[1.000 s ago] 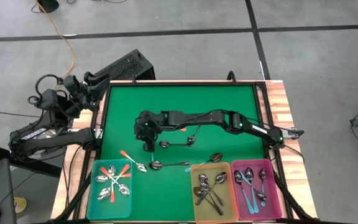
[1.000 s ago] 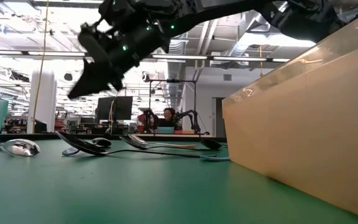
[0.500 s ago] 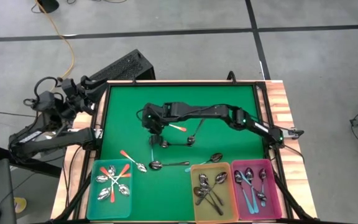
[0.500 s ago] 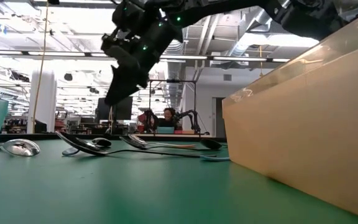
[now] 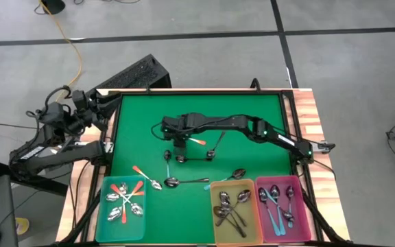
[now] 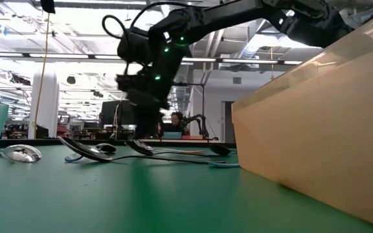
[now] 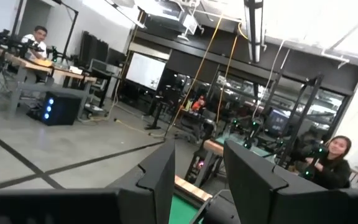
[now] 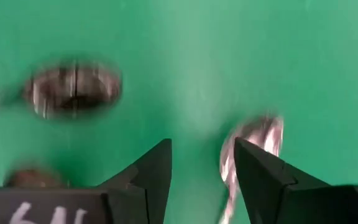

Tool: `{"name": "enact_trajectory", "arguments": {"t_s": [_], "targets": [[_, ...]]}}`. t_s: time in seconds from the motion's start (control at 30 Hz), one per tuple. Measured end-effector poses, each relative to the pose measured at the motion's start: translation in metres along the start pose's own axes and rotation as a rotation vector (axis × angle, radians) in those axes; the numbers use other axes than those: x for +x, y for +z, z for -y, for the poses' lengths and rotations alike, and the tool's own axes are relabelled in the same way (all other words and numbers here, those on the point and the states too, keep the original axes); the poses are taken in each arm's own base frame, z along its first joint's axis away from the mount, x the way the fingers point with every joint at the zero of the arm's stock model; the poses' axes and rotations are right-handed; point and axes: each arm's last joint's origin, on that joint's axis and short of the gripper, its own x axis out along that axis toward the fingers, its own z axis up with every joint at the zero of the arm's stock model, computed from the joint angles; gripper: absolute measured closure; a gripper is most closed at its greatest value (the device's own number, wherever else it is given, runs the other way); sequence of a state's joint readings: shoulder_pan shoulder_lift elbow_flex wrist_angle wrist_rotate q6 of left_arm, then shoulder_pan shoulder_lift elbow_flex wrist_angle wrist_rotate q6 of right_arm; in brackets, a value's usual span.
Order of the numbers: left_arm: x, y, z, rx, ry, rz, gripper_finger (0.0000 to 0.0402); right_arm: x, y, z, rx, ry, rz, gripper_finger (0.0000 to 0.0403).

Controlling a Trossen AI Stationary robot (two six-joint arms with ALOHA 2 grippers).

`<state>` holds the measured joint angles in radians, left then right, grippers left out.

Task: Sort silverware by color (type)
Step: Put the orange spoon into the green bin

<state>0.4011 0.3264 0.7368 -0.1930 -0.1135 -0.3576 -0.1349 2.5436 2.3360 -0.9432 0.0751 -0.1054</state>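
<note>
Tabletop (image 5: 142, 123) under me is a matt green mat, smooth; its side edge (image 5: 308, 110) looks like light wood strips. Spoons (image 5: 187, 181) have glossy metal bowls, mirror-like; some handles look orange-red or light-blue plastic, others plain dark metal. Bins: teal bin (image 5: 104, 215), yellow bin (image 5: 216, 185) and pink bin (image 5: 280, 179), all translucent smooth plastic. My right end effector (image 8: 202, 163) fingers look matt dark plastic. Floor (image 5: 334, 62) is dull grey, concrete-like.
</note>
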Motion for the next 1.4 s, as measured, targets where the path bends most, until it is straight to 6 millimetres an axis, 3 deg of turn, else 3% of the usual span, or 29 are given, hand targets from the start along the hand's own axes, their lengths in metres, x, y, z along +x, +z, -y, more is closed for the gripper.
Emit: {"name": "enact_trajectory", "arguments": {"t_s": [0.13, 0.4, 0.83, 0.97, 1.2, 1.4], "targets": [[0.0, 0.0, 0.0, 0.006, 0.003, 0.003, 0.0281, 0.003, -0.012, 0.007, -0.003, -0.008, -0.11, 0.0226], [0.0, 0.0, 0.0, 0.014, 0.006, 0.002, 0.0281, 0.005, -0.019, 0.031, 0.067, -0.015, -0.148, 0.0227], [0.0, 0.0, 0.0, 0.005, 0.008, -0.001, 0.0281, 0.014, -0.021, 0.021, 0.079, 0.068, -0.169, 0.0232], [0.0, -0.001, -0.001, -0.002, 0.01, -0.008, 0.0281, 0.014, -0.022, 0.024, 0.109, 0.064, -0.178, 0.0269], [0.0, -0.002, -0.001, -0.01, 0.014, -0.017, 0.0281, 0.014, -0.024, 0.025, 0.175, 0.052, -0.192, 0.0384], [0.0, -0.002, -0.001, -0.052, 0.016, -0.023, 0.0281, 0.015, -0.021, 0.02, 0.173, 0.01, -0.168, 0.0395]]}}
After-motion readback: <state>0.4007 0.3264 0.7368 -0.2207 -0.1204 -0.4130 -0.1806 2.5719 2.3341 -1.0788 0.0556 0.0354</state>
